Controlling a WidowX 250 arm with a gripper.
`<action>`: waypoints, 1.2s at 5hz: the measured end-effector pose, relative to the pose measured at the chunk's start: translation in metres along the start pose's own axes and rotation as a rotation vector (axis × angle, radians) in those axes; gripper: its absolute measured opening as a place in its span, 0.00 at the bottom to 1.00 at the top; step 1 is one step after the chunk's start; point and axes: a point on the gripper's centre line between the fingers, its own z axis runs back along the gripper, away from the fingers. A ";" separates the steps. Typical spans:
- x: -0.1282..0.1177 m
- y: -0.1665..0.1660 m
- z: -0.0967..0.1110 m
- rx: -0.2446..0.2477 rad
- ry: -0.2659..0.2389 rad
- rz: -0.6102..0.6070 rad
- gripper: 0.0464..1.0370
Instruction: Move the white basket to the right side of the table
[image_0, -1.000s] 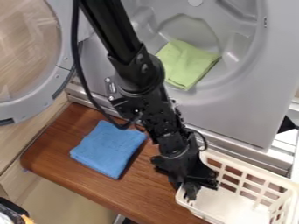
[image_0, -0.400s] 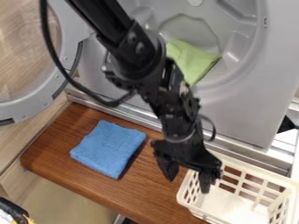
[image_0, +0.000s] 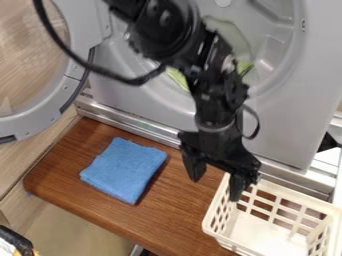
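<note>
Centrally, the black gripper (image_0: 216, 184) hung with its two fingers spread apart, one above the brown wooden table (image_0: 170, 215), the other over the white basket (image_0: 260, 234). That basket sat upright at the table's right end. Left of it lay a folded blue cloth (image_0: 125, 170); behind, a green cloth (image_0: 178, 78) lay inside the grey appliance (image_0: 287, 125)

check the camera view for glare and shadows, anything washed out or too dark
Camera view: pale glints inside the grey moulded machine front; camera view: dark shadow hugging the right edge of the folded blue cloth; camera view: pale floor of the white plastic basket looks bright, with little detail
</note>
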 end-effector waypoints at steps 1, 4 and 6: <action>-0.007 0.031 0.017 -0.002 0.041 0.011 0.96; -0.026 0.110 0.056 0.119 0.072 0.250 0.96; -0.030 0.144 0.041 0.140 0.086 0.344 0.96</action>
